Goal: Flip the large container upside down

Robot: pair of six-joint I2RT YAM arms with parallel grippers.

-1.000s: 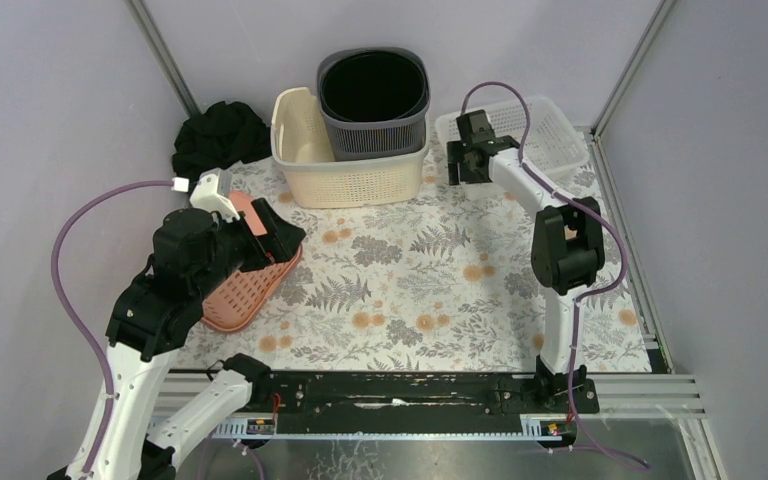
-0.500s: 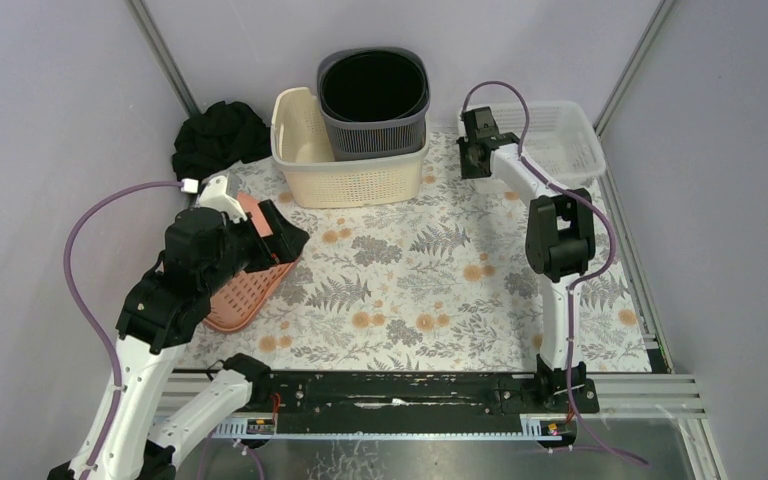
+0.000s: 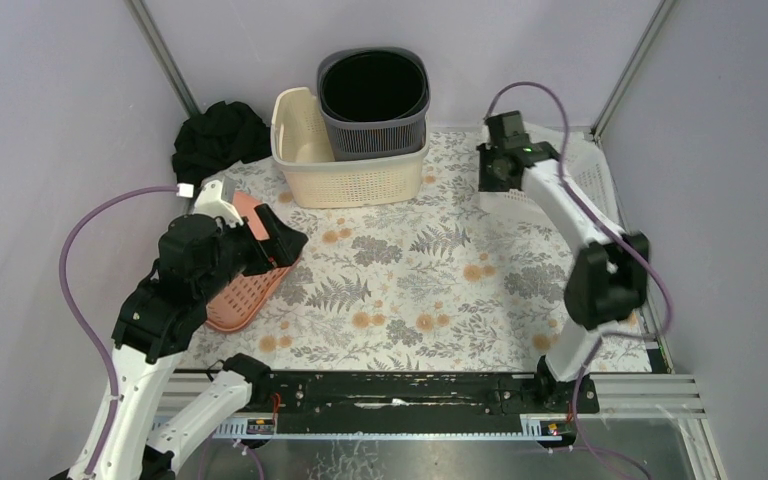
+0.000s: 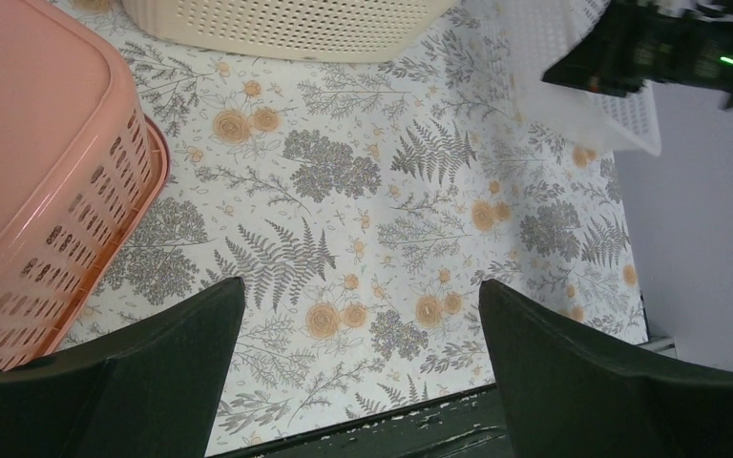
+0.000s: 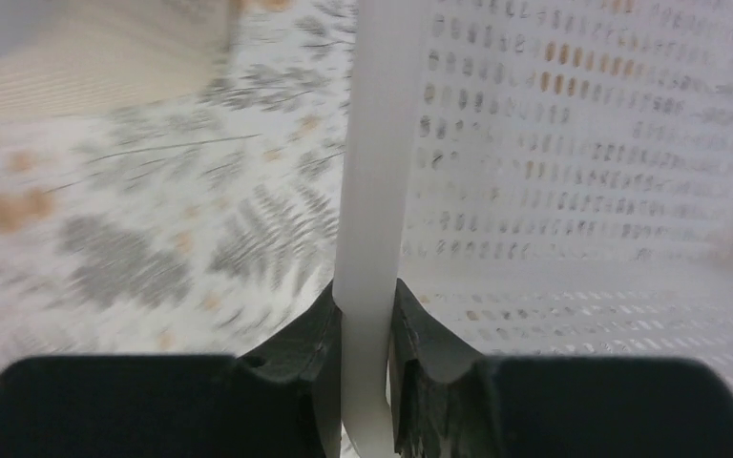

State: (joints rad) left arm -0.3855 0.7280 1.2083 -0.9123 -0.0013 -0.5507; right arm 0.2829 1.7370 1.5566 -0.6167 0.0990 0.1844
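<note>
- Pinching the rim of the large white basket [image 5: 592, 143] with the right gripper [image 5: 366, 320], jaws drawn together on either side of the thin white edge, black fingers [image 5: 310, 334] pressed against it.
- From the right wrist: perforated white wall and floor to the right of the clamped rim, blurred floral mat [image 5: 124, 219] to the left.
- From above: gripped at the far right of the table, close to the corner post, the basket tilted with one side raised toward the right wall; no telling how much of it rests on the mat.
- Reaching far forward and to the right with the right arm, wrist bent over the basket's near-left edge.
- Hanging over the near left of the mat with the left gripper [image 4: 361, 296], jaws spread wide, nothing between them, only printed ferns and orange flowers below.
- Just beside the left gripper, to its left: a pink basket [image 4: 29, 172] lying bottom up, its slotted side wall facing the camera, not touched by either finger.
- At the far middle of the table: a cream basket [image 3: 350, 175] with perforated walls, upright.
- Sitting partly inside the cream basket at its right end: a dark grey bin [image 3: 375, 100], upright, open mouth facing up.
- In the far left corner: a heap of black cloth [image 3: 218, 135], apart from the cream basket and from the pink one.
- Well apart: white basket at the right edge, pink basket at the left, cream basket and grey bin between them at the back.
</note>
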